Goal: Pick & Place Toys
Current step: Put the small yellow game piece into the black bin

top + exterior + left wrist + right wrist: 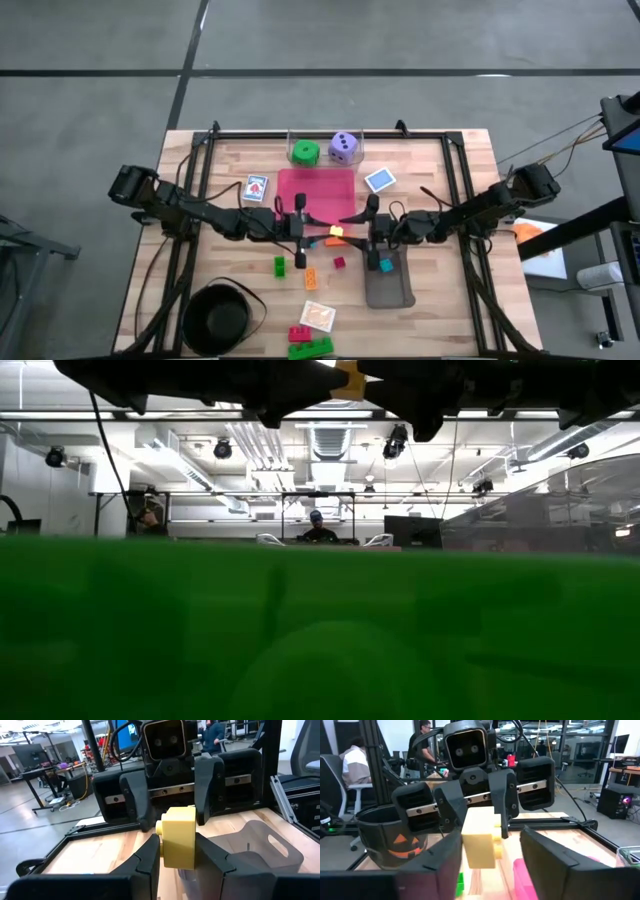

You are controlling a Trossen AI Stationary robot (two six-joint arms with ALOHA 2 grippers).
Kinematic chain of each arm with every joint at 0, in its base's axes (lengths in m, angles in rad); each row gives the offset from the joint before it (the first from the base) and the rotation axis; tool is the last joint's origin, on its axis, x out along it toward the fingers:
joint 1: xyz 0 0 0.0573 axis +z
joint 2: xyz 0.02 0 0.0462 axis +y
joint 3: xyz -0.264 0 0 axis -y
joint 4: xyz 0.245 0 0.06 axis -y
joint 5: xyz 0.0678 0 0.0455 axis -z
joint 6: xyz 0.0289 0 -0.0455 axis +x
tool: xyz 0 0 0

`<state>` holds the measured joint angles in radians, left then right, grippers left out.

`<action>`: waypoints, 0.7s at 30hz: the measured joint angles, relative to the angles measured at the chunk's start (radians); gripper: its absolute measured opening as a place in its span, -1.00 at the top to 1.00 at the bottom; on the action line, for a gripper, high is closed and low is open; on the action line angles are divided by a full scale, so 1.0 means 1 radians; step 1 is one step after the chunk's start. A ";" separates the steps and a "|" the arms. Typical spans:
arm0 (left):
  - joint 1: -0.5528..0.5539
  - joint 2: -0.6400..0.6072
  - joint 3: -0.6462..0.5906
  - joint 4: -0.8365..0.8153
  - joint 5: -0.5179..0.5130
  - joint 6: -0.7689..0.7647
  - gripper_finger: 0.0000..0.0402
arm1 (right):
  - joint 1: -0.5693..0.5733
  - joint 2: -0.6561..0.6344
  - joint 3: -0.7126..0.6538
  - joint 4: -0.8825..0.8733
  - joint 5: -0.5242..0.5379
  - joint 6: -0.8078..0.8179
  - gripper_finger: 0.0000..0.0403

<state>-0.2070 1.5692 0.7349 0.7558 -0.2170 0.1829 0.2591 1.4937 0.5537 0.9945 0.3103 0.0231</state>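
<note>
Wooden slats make up the worktop (pixel 430 180), framed by black rails, with a busy lab beyond. Both arms reach in from the sides and meet nose to nose over the middle, just past the edge of a pink tray (pixel 316 190).

Between them sits a yellow brick (pixel 178 838). The left gripper (pixel 178 857) has its jaws closed on the brick's stud side and the side opposite it, so the brick stands upright between the fingers with its stud side turned sideways. It is off the wood, held in the air.

The right gripper (pixel 490 852) faces it head on. Its jaws stand partly open, one finger on each side of the same brick, and appear to be drawing in. Whether they already touch the brick cannot be told; a gap shows on at least one side.

So the brick lies directly between both sets of jaws, and this reads as a hand-over from left arm to right. The next move likely depends on the right jaws pinching the same two faces at the brick's other end.

Just beneath the right jaws lies a grey tray (pixel 389 285), with a small blue brick (pixel 385 265) toward its far end. Other toys are scattered about, some close by the jaws as seen from above.
</note>
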 joint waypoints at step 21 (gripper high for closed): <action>0.000 0.000 0.000 0.009 -0.004 -0.007 0.56 | 0.000 0.000 0.000 -0.001 0.002 -0.019 0.57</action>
<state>-0.2066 1.5688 0.7345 0.7651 -0.2211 0.1761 0.2588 1.4933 0.5537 0.9937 0.3126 0.0038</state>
